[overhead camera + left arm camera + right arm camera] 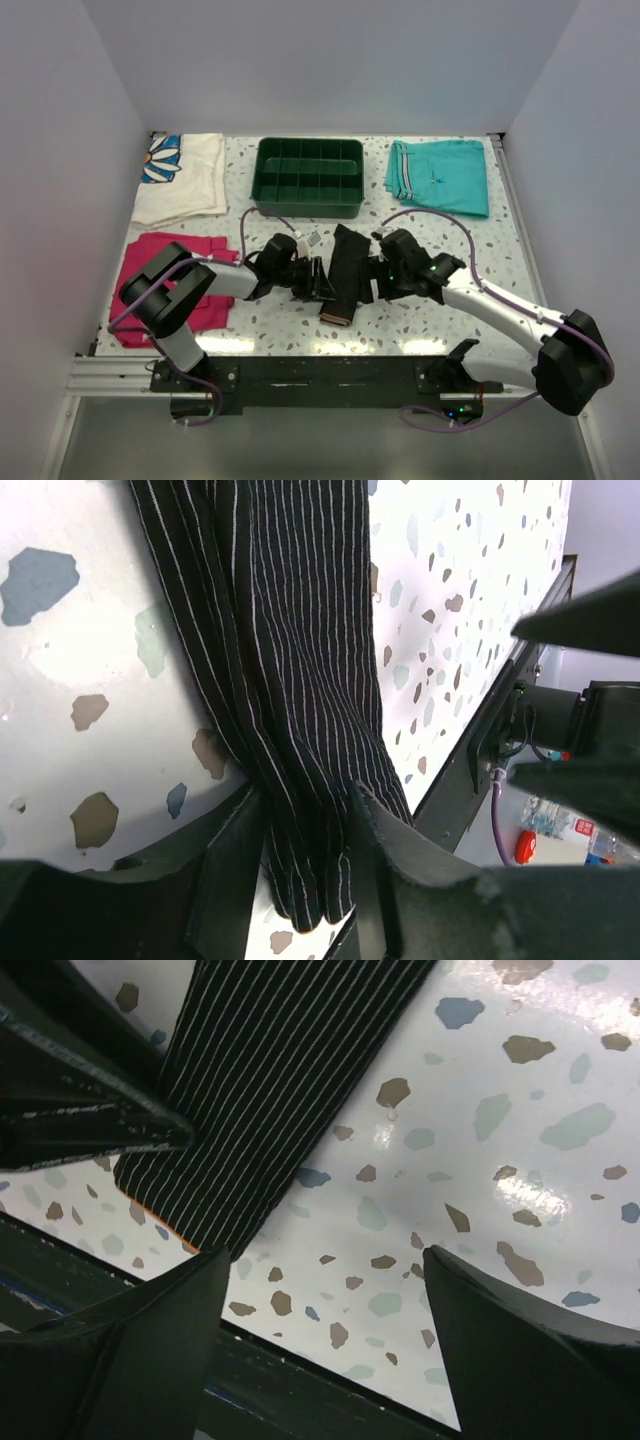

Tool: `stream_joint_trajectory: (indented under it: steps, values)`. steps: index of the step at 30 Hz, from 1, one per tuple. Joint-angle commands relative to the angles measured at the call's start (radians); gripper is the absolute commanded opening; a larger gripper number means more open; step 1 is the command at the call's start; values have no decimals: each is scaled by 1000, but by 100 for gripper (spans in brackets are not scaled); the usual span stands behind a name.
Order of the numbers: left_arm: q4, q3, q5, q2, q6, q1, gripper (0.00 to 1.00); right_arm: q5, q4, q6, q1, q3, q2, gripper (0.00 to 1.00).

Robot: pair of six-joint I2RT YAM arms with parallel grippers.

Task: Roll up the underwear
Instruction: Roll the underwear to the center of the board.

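Observation:
The underwear [350, 245] lies as a long narrow black pin-striped strip [270, 1070] in the middle of the speckled table, its orange-edged end [335, 318] toward the near edge. My left gripper [322, 282] sits at the strip's left side. In the left wrist view the bunched striped fabric [280, 630] runs down between the fingers and fills the gap, and the left gripper [305, 815] is closing on it. My right gripper [368, 280] is at the strip's right side. The right gripper [328, 1260] stands open over bare table, the fabric's edge beside its left finger [150, 1350].
A green divided tray [305, 208] stands behind the underwear. Teal shorts [445, 175] lie at the back right, a white flowered cloth [185, 175] at the back left and a magenta folded cloth [140, 250] at the left. The table's dark front rail [300, 1390] runs close below both grippers.

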Motion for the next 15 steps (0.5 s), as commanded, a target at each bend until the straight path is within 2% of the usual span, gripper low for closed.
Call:
stream_joint_trajectory:
  steps: [1, 3, 4, 6, 12, 15]
  values:
    - [-201, 1, -92, 67, 63, -8, 41, 95, 0, -26, 52, 36, -39, 78]
    - [-217, 4, -99, 64, 60, -6, 37, 111, -4, -49, 80, 44, -62, 74]
    - [-221, 8, -104, 61, 56, -6, 31, 109, 0, -61, 89, 48, -63, 70]
    - [-234, 11, -115, 60, 60, -8, 31, 93, -1, -93, 117, 71, -48, 62]
    - [-263, 46, -124, 86, 78, -6, 31, 148, -15, -145, 240, 145, 61, 56]
    - [-287, 61, -133, 93, 86, -6, 29, 174, 17, -170, 315, 147, 93, 43]
